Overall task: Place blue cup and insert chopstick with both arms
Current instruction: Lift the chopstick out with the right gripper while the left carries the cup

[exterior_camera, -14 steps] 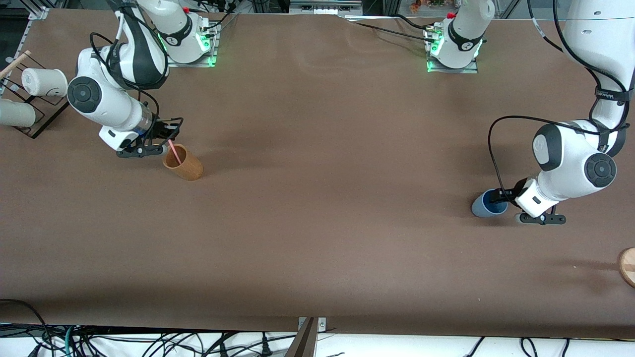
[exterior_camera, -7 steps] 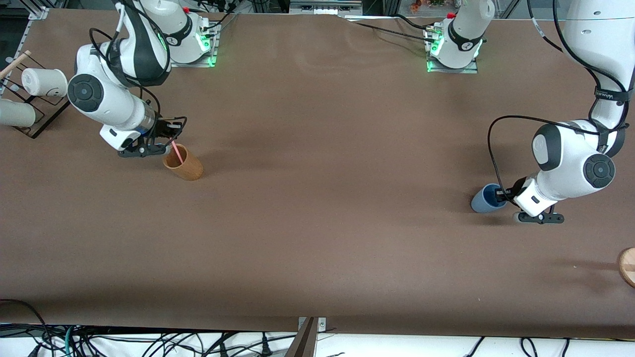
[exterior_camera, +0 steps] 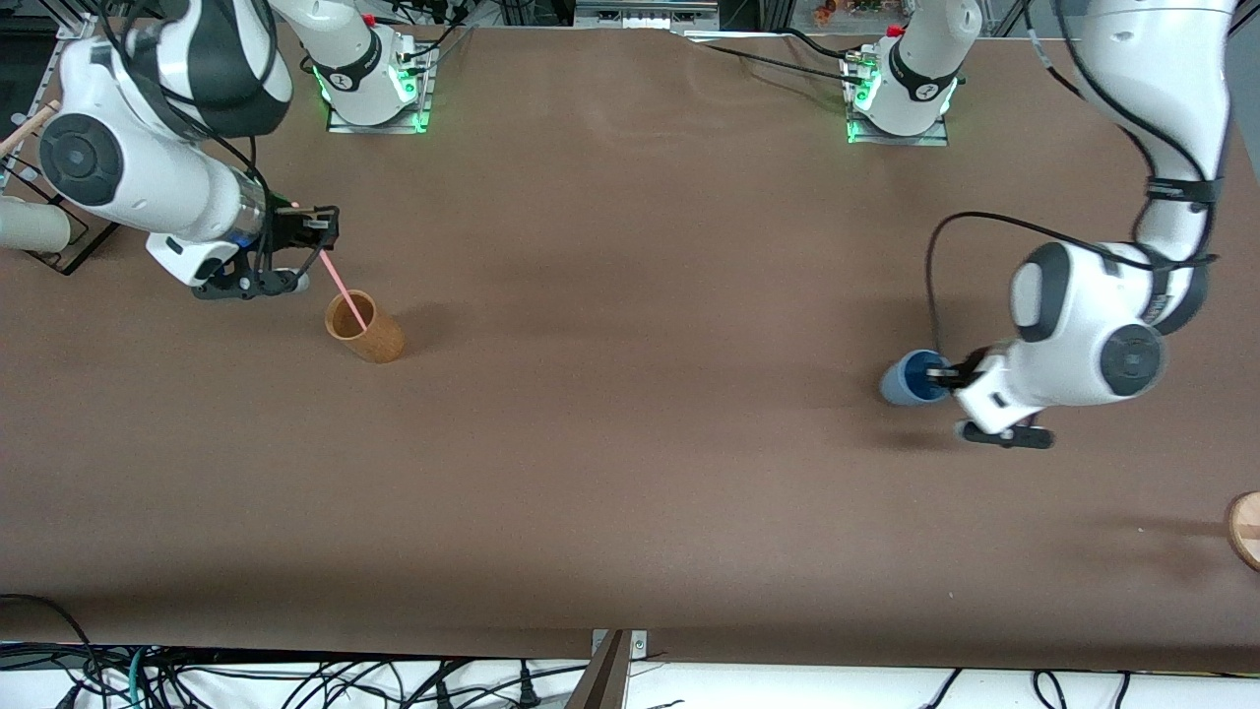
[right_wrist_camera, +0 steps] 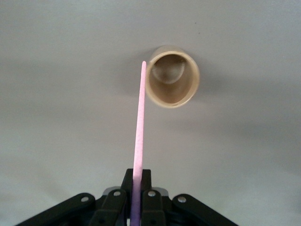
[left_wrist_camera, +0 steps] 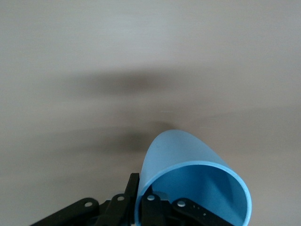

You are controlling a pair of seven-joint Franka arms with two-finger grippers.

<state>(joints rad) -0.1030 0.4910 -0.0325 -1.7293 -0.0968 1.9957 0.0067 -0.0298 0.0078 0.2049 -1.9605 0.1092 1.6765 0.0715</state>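
Observation:
My left gripper is shut on the rim of the blue cup, one finger inside and one outside. It holds the cup tilted above the bare table at the left arm's end. In the left wrist view the cup fills the space at my left gripper. My right gripper is shut on the pink chopstick and holds it up over the tan wooden cup. In the right wrist view the chopstick runs from my right gripper and its tip shows beside the rim of the tan cup.
A black wire rack with a white cup stands at the right arm's end of the table. A round wooden piece lies at the table's edge at the left arm's end.
My right gripper rose and drew the chopstick up out of the tan cup. My left gripper lifted the blue cup and carried it toward the middle of the table.

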